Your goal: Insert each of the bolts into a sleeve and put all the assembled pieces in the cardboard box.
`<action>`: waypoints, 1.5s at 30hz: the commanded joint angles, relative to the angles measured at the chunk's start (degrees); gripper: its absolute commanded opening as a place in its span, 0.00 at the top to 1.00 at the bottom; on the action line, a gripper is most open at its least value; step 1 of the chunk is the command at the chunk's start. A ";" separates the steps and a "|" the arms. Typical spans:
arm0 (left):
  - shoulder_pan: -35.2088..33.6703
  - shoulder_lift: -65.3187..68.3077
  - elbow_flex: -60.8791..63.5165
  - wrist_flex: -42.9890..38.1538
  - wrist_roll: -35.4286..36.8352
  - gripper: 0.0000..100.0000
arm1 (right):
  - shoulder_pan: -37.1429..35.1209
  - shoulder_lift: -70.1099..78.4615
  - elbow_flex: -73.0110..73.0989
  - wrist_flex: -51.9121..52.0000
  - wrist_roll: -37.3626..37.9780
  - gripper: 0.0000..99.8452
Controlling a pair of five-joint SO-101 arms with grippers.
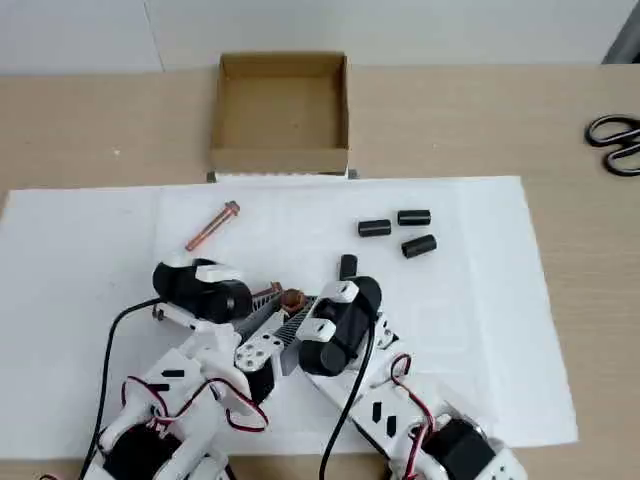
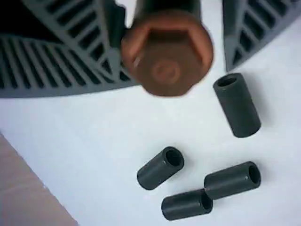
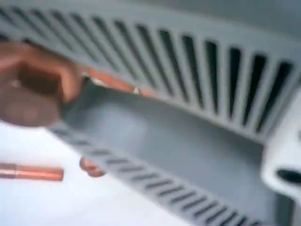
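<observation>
The bolt [image 2: 164, 54] sits at lower centre of the high view, pinched at the tip of the left gripper [image 1: 281, 304] with its head turned to that wrist camera, presumably to leave the shank free for a sleeve. The right gripper [image 1: 304, 316] is close beside it, and whether it grips anything cannot be told. Four sleeves [image 1: 374, 228] lie loose right of centre, well short of the cardboard box [image 1: 280, 160] at top centre.
</observation>
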 commanded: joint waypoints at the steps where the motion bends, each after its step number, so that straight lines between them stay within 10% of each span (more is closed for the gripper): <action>1: -0.26 -0.35 -2.07 -0.09 -0.53 0.85 | 0.22 -0.48 -2.81 -1.71 -0.35 1.00; 24: -15.21 -0.35 -8.22 0.18 -7.21 1.00 | 1.54 -0.48 -1.14 -1.63 -0.35 1.00; 45: -30.59 -0.35 15.87 -4.31 -16.44 0.99 | 34.15 -0.04 0.97 4.26 -7.82 1.00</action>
